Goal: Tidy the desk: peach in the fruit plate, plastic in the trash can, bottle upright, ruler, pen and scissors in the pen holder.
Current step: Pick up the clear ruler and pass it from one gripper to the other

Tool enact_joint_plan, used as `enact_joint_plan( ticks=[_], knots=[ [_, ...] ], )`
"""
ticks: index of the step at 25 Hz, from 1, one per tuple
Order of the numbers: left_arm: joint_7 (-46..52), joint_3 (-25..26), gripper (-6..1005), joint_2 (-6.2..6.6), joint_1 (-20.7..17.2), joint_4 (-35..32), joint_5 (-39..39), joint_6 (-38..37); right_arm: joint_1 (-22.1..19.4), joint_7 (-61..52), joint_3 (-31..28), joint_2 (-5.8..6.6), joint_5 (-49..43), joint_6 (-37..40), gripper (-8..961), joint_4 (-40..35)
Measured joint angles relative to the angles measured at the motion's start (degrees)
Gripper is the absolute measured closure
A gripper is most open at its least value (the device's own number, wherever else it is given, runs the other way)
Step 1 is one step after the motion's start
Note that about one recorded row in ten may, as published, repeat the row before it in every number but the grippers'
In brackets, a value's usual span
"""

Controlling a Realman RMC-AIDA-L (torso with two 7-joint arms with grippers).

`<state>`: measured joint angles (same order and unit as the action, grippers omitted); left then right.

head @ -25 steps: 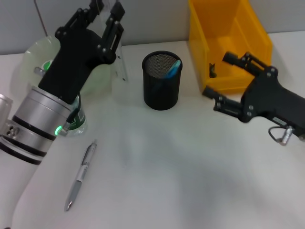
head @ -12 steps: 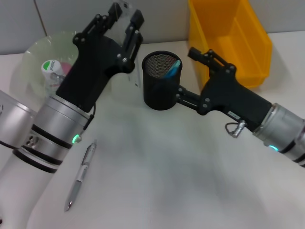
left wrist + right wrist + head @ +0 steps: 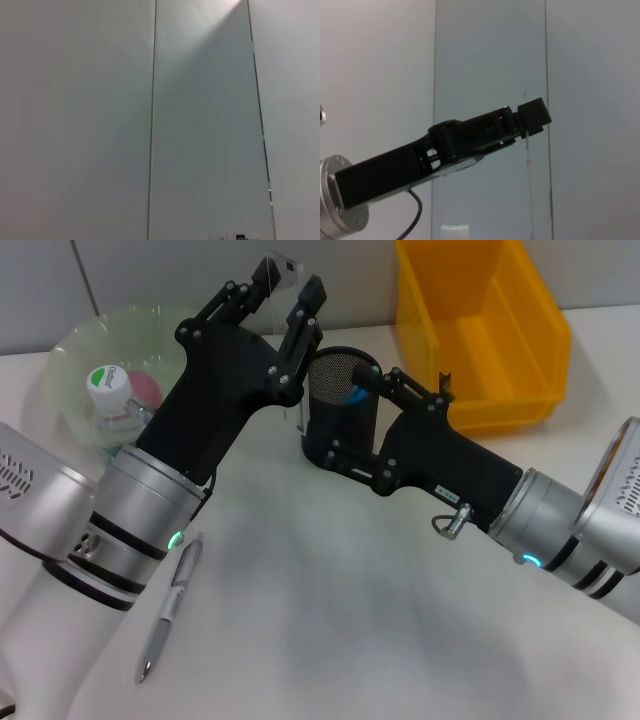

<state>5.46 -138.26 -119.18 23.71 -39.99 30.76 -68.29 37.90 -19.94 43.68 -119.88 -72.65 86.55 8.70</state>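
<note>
The left gripper (image 3: pixel 283 290) is raised above the table (image 3: pixel 350 610), its fingers pinching a clear ruler (image 3: pixel 284 264) that hangs upright just beside the rim of the black mesh pen holder (image 3: pixel 340 405), while the right gripper (image 3: pixel 355 420) reaches in from the other side with its fingers spread above that holder. A blue item (image 3: pixel 357 394) already stands inside the holder, the pen (image 3: pixel 170 605) lies on the table near the left arm, and the bottle (image 3: pixel 110 395) stands in front of the green fruit plate (image 3: pixel 85 340). A yellow bin (image 3: pixel 480 330) stands behind the right arm.
</note>
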Motion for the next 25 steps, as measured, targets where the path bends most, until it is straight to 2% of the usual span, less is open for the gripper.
enact_joint_plan(
  ticks=[5, 15, 23, 25],
  knots=[
    [-1.21, -0.73, 589, 0.00, 0.30, -0.18, 0.90, 0.04, 1.03, 0.34, -3.15, 0.00, -0.17, -0.14, 133, 2.92],
    [-2.25, -2.26, 588, 0.00, 1.01, -0.87, 0.99, 0.17, 4.73, 0.77, -4.89, 0.00, -0.31, -2.81, 134, 6.36],
    [-3.02, -2.35, 587, 0.00, 1.10, -0.33, 2.62, 0.65, 5.19, 0.63, -6.60, 0.00, -1.04, -2.63, 134, 7.44],
    [-3.30, -2.36, 586, 0.00, 1.10, -0.32, 2.94, 0.84, 5.17, 0.57, -7.16, 0.00, -1.16, -2.81, 186, 7.64]
  ],
)
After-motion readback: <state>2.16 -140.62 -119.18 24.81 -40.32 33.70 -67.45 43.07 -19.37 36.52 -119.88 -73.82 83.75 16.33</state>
